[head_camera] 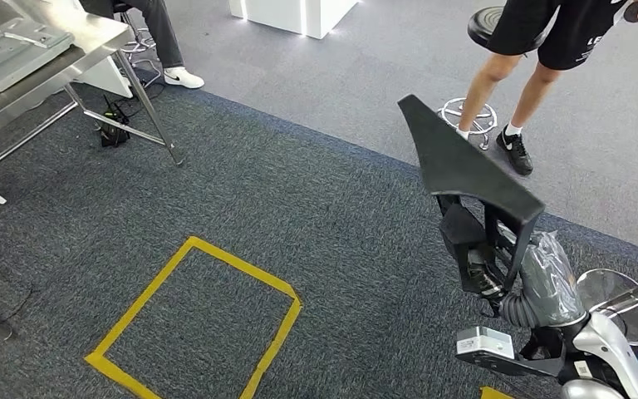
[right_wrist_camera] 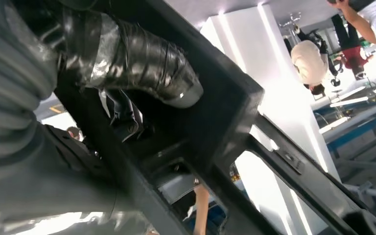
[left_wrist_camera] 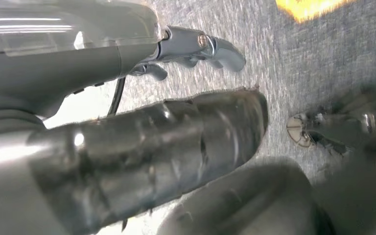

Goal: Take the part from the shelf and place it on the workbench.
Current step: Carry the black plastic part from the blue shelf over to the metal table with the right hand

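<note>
The part (head_camera: 465, 170) is a long black panel with a pointed upper end and a frame-like lower end. It stands up over the carpet at the right, and my right hand (head_camera: 488, 274) grips its lower frame. In the right wrist view the thick taped thumb (right_wrist_camera: 142, 63) presses on the black part (right_wrist_camera: 215, 112) and the darker fingers curl behind its edge. The steel workbench (head_camera: 66, 50) stands at the far left. My left hand (left_wrist_camera: 176, 132) hangs above the carpet with its fingers apart and nothing in it.
A yellow tape square (head_camera: 195, 320) marks the carpet in front of me. A person (head_camera: 540, 50) stands at the far right beside a round stool (head_camera: 486, 25). Another person's leg and white shoe (head_camera: 183, 77) show behind the workbench's legs (head_camera: 145, 108).
</note>
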`<state>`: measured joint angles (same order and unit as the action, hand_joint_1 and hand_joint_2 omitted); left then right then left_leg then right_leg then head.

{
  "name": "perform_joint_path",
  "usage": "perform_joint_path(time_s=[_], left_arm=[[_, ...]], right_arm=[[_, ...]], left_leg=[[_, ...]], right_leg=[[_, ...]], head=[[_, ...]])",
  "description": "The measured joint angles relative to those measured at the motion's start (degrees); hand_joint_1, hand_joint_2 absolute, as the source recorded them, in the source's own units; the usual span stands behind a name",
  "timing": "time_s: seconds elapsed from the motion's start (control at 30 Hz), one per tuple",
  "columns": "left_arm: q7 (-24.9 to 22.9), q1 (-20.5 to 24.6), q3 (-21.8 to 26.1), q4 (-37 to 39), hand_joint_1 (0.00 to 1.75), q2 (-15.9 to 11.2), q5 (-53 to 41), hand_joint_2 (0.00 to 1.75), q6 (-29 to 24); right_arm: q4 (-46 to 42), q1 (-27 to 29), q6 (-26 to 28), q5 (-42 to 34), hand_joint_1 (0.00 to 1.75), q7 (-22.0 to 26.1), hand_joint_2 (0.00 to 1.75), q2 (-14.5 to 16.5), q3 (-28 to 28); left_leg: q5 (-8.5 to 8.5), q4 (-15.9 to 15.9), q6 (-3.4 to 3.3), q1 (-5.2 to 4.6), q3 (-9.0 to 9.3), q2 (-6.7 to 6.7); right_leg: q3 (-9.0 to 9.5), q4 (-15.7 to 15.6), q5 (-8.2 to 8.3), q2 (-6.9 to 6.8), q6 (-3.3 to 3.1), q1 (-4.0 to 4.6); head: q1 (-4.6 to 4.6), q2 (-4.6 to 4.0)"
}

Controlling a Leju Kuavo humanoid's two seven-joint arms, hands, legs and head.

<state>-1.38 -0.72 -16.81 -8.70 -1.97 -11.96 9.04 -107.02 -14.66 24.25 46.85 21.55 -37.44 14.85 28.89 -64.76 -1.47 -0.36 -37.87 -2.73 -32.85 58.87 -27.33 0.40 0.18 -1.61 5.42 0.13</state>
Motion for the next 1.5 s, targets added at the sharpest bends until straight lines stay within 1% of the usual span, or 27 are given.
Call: perform_joint_path(time_s=[0.07,0.1,0.13,0.2,0.23,0.3,0.33,0.4,0.47,0.53,0.6,0.67,0.73,0.8,0.83,0.9,0.97,1.03,1.07,1.13,1.17,1.2,1.3,1.33,1.4,1.43,1.5], left_arm=[[0.03,0.22,0.01,0.00,0.00,0.02,0.00,0.00,0.10],[0.11,0.25,0.01,0.00,0.00,0.02,-0.01,0.00,0.14],[0.27,0.20,0.02,0.00,0.00,0.03,-0.06,0.00,0.17],[0.75,0.06,0.02,0.00,0.00,0.02,-0.31,0.00,0.16],[0.99,0.05,0.02,0.00,0.00,0.01,-0.45,0.00,0.14],[1.37,0.18,0.02,-0.01,0.00,0.01,-0.62,0.00,0.04],[1.48,0.19,0.02,-0.01,0.00,0.02,-0.63,0.00,0.01],[1.56,0.00,0.02,0.00,0.00,-0.04,-0.64,0.00,-0.02],[1.59,-0.12,0.02,0.00,0.00,-0.10,-0.64,0.00,-0.01],[1.63,0.04,0.02,0.00,0.00,-0.10,-0.62,0.00,0.00],[1.64,0.15,0.04,0.00,0.00,-0.07,-0.59,0.00,0.01],[1.65,0.05,0.05,0.00,0.00,-0.01,-0.56,0.00,0.09],[1.66,-0.10,0.07,0.00,0.00,0.11,-0.54,0.00,0.16],[1.66,-0.05,0.08,0.00,0.00,0.26,-0.50,0.00,0.19],[1.65,-0.02,0.09,0.00,0.00,0.31,-0.49,0.00,0.20],[1.63,-0.08,0.11,0.00,0.00,0.31,-0.48,0.00,0.22],[1.58,-0.15,0.11,0.00,0.00,0.25,-0.51,0.00,0.25],[1.57,0.02,0.11,0.00,0.00,0.26,-0.52,0.00,0.29],[1.58,0.10,0.11,0.00,0.00,0.31,-0.52,0.00,0.32],[1.61,-0.01,0.11,0.00,0.00,0.39,-0.54,0.00,0.33],[1.62,-0.15,0.11,0.00,0.00,0.42,-0.55,0.00,0.33],[1.62,-0.31,0.11,0.00,0.00,0.42,-0.56,0.00,0.33],[1.62,-0.61,0.11,0.01,0.00,0.42,-0.57,0.00,0.33],[1.62,-0.60,0.11,0.01,0.00,0.43,-0.56,0.00,0.33],[1.61,-0.46,0.11,0.01,0.00,0.38,-0.55,0.00,0.37],[1.59,-0.43,0.11,0.01,0.00,0.32,-0.55,0.00,0.39],[1.54,-0.23,0.11,0.02,0.00,0.20,-0.54,0.00,0.41]], right_arm=[[0.01,-0.13,-0.15,-0.01,1.75,-0.01,1.75,-0.02,0.01],[0.01,-0.17,-0.34,-0.01,1.75,-0.09,1.75,-0.03,0.02],[0.01,-0.24,-0.60,0.00,1.75,-0.25,1.75,-0.03,0.03],[0.01,-0.54,-1.27,0.01,1.75,-0.80,1.75,-0.11,0.02],[0.01,-0.76,-1.63,-0.03,1.75,-1.10,1.75,-0.23,-0.01],[0.03,-1.38,-2.56,-0.37,1.75,-1.55,1.75,-0.63,-0.13],[0.08,-1.73,-3.12,-0.66,1.75,-1.70,1.75,-0.84,-0.18],[0.24,-2.53,-4.16,-1.20,1.75,-1.90,1.75,-1.14,-0.25],[0.40,-3.26,-4.78,-1.56,1.75,-2.09,1.75,-1.43,-0.37],[0.59,-3.86,-5.08,-1.81,1.75,-2.23,1.75,-1.90,-0.60],[0.86,-4.25,-5.59,-1.91,1.75,-2.39,1.75,-2.33,-0.74],[1.21,-4.71,-6.56,-2.01,1.75,-2.70,1.75,-2.71,-0.77],[1.68,-5.79,-7.83,-2.28,1.75,-3.22,1.75,-3.30,-0.90],[2.36,-7.30,-9.27,-2.67,1.75,-3.80,1.75,-3.88,-1.22],[2.70,-8.05,-9.98,-2.87,1.75,-4.04,1.75,-4.19,-1.40],[3.32,-9.61,-11.31,-3.15,1.75,-4.48,1.75,-4.74,-1.62],[3.98,-11.06,-12.43,-3.40,1.75,-4.71,1.75,-5.24,-1.75],[4.61,-12.31,-13.51,-3.62,1.75,-4.74,1.75,-5.76,-1.85],[4.93,-12.96,-14.13,-3.70,1.75,-4.75,1.75,-5.99,-1.88],[5.59,-14.27,-15.26,-3.78,1.75,-4.81,1.75,-6.36,-1.79],[5.89,-14.88,-15.78,-3.79,1.75,-4.88,1.75,-6.50,-1.69],[6.18,-15.46,-16.22,-3.79,1.75,-4.98,1.75,-6.64,-1.57],[7.30,-16.99,-17.08,-3.79,1.75,-5.22,1.75,-6.90,-1.13],[7.65,-17.34,-17.19,-3.78,1.75,-5.26,1.75,-7.01,-0.97],[8.11,-17.89,-17.35,-3.77,1.75,-5.34,1.75,-7.27,-0.67],[8.31,-18.16,-17.55,-3.77,1.75,-5.42,1.75,-7.33,-0.52],[8.81,-18.95,-18.12,-3.77,1.75,-5.52,1.75,-7.51,-0.16]], left_leg=[[3.11,-7.20,0.54,0.50,-3.68,1.91],[3.63,-9.53,0.72,0.75,-4.86,2.15],[3.10,-9.86,0.86,0.93,-5.03,2.30],[-0.31,-4.48,0.90,1.08,-2.20,3.25],[-1.64,-0.56,0.81,0.84,-0.12,4.57],[-2.57,4.70,0.16,0.03,2.66,6.46],[-2.19,5.52,-0.26,-0.31,2.92,6.58],[-2.09,6.10,-1.30,-0.52,3.42,5.14],[-2.03,6.54,-2.25,-0.51,4.55,3.82],[-1.92,6.65,-2.83,-0.50,5.23,2.48],[-1.62,6.57,-3.14,-0.60,5.54,0.84],[-1.02,6.48,-3.26,-0.73,6.29,-1.00],[-0.19,6.42,-3.15,-0.75,7.29,-2.73],[0.51,6.37,-2.76,-0.61,7.66,-4.25],[0.62,6.24,-2.45,-0.48,7.72,-4.89],[0.59,5.98,-1.80,-0.34,7.90,-5.47],[0.56,3.71,-1.24,-0.52,7.28,-2.86],[1.65,-2.01,-0.72,-0.38,3.80,0.71],[2.71,-5.24,-0.47,-0.11,1.24,1.52],[4.42,-8.61,0.00,0.51,-2.97,2.04],[4.16,-7.83,0.24,0.78,-3.91,2.24],[2.79,-5.50,0.38,0.99,-4.08,2.62],[-5.18,2.67,-0.23,0.55,-3.23,5.51],[-6.53,3.77,-0.65,0.16,-2.98,6.11],[-5.81,4.16,-1.49,-0.45,-2.00,5.42],[-5.41,4.55,-1.93,-0.50,-1.17,4.64],[-4.52,5.41,-2.79,-0.42,0.85,3.20]], right_leg=[[-0.03,-0.08,-0.02,-1.68,-0.28,0.25],[-0.04,-0.08,-0.06,-2.49,-0.28,0.30],[-0.02,-0.07,-0.12,-3.27,-0.24,0.31],[0.21,-0.04,-0.41,-4.64,0.06,0.24],[0.42,-0.02,-0.62,-5.29,0.34,0.18],[0.84,0.00,-1.11,-6.52,1.16,0.13],[1.07,0.20,-1.12,-7.06,1.64,0.06],[1.40,0.94,-1.06,-7.56,2.52,-0.39],[0.52,3.52,-2.13,-5.30,2.85,-0.86],[-3.04,9.41,-4.89,-2.00,2.71,-0.78],[-7.43,15.28,-6.71,-0.75,2.59,-0.35],[-8.84,14.70,-4.85,-0.41,2.21,0.06],[-7.14,7.72,0.29,1.16,1.60,0.35],[-5.49,2.03,3.02,3.45,1.14,0.55],[-5.06,0.78,3.21,4.02,0.94,0.71],[-3.73,-0.14,2.66,2.98,0.40,0.88],[-1.67,-1.23,2.10,1.43,-0.26,0.84],[0.30,-1.98,1.14,-0.12,-0.63,0.93],[1.13,-2.16,0.50,-0.95,-0.67,1.00],[2.98,-2.28,-1.05,-2.56,-0.41,0.98],[4.05,-2.28,-1.93,-3.31,-0.21,0.95],[5.22,-2.29,-2.87,-4.03,0.03,0.93],[8.06,-2.33,-5.79,-5.94,1.09,0.93],[8.89,-2.48,-6.57,-6.52,1.59,0.88],[10.13,-2.10,-6.86,-7.15,2.62,0.53],[9.78,-0.52,-6.15,-6.51,2.91,0.23],[5.77,6.15,-4.11,-3.52,3.05,-0.24]], head=[[0.07,0.00],[0.07,0.00],[0.07,0.00],[0.07,0.00],[0.08,0.00],[0.08,0.01],[0.08,0.01],[0.07,0.01],[0.02,0.01],[-0.11,0.01],[-0.15,0.00],[-0.15,0.00],[-0.19,0.00],[-0.18,0.00],[-0.19,0.00],[-0.16,0.01],[-0.06,0.01],[-0.01,0.01],[0.01,0.01],[-0.01,0.00],[0.00,0.00],[0.01,0.00],[-0.24,0.00],[-0.34,0.01],[-0.43,0.01],[-0.48,0.01],[-0.60,0.01]])
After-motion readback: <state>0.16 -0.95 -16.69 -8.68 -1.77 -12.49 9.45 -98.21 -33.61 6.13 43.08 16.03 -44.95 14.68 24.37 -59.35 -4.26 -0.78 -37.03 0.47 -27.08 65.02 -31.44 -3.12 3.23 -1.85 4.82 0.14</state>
